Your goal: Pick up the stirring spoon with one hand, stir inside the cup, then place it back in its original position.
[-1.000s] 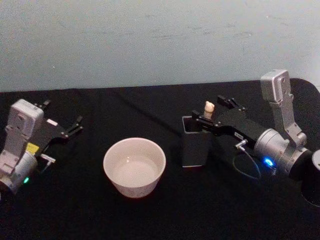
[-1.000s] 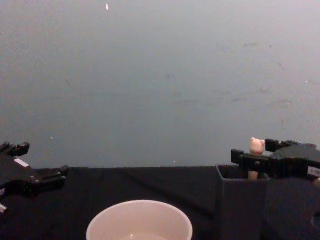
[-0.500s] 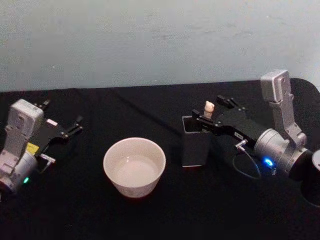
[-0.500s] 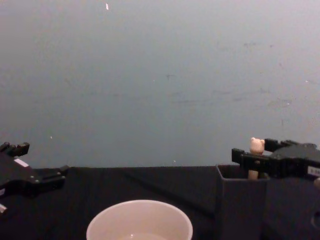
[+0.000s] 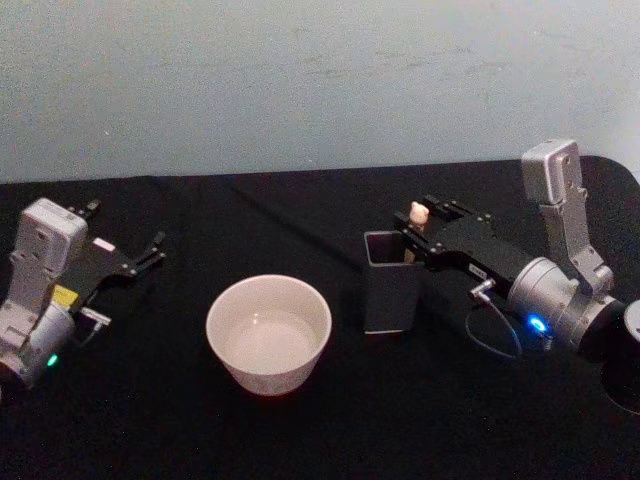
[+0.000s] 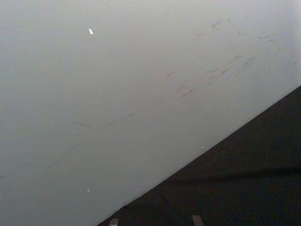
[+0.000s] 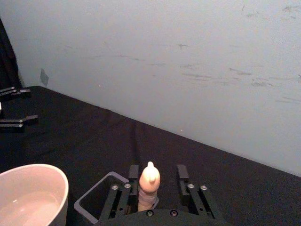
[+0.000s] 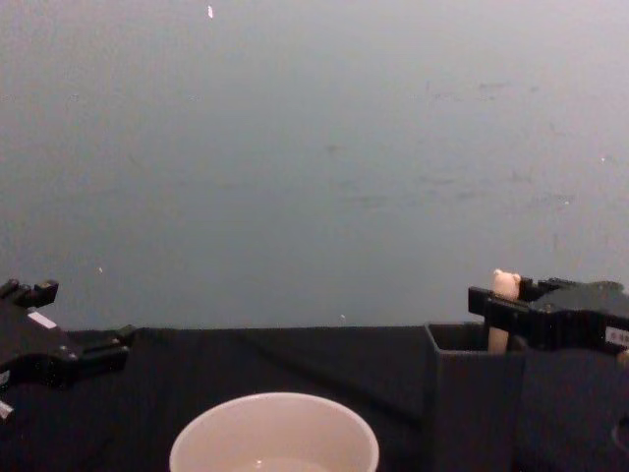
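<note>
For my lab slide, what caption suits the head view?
Right pincer closing around the stirring spoon standing in its dark holder; cream cup beside it, left pincer parked open far left.

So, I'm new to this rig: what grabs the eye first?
The stirring spoon pokes its pale bear-head knob out of the dark holder right of centre, between the fingers of the closing right claw. The cream cup sits mid-table, and the left claw is parked at the far left.

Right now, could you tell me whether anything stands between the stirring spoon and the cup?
Nothing visible does. The stirring spoon stands in the dark holder, right claw closing around its handle; only bare black cloth lies between holder and cup.
</note>
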